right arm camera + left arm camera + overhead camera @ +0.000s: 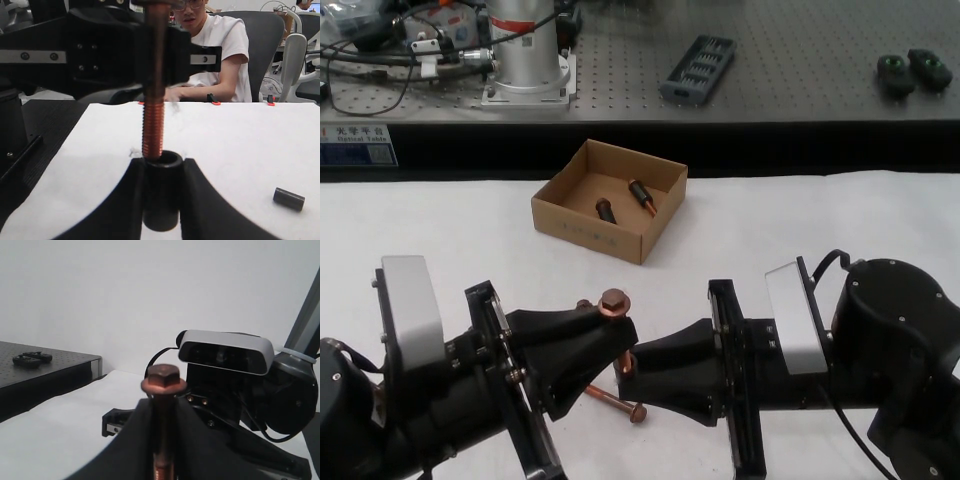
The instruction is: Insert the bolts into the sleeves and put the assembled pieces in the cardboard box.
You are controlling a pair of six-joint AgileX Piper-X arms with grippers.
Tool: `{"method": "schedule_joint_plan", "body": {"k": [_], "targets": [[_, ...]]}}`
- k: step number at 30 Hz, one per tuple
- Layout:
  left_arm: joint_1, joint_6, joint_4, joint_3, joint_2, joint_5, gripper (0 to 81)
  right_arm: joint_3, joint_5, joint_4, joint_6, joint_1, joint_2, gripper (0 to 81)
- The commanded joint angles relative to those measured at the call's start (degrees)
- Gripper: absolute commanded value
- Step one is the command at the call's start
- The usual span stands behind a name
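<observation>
Left jaws clamp an upright bolt, its tip at the sleeve clamped in the right jaws; cardboard box at twelve o'clock.

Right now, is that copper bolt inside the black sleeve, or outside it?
Still outside: the bolt has its tip just at the mouth of the sleeve, with all its thread bare above.

The left arm enters from the lower left of the high view and the right arm from the lower right, both level and meeting at lower centre. The left gripper clamps a bolt upright. The right gripper clamps a sleeve beneath it.
</observation>
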Motion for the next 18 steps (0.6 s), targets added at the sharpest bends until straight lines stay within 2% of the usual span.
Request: {"method": "schedule_joint_plan", "body": {"k": [1, 10, 18], "targets": [[0.0, 0.8, 3.1, 0.1, 0.1, -0.3, 0.6, -0.6, -1.3, -3.6, 0.0, -0.4, -1.1, 6.4], [0.0, 0.8, 3.0, 0.1, 0.1, -0.3, 0.6, -0.6, -1.3, -3.6, 0.0, -0.4, -1.1, 6.4], [0.0, -1.6, -5.4, 0.1, 0.1, 0.1, 0.6, -0.6, -1.6, -2.6, 0.0, -0.4, -1.1, 6.4]]}}
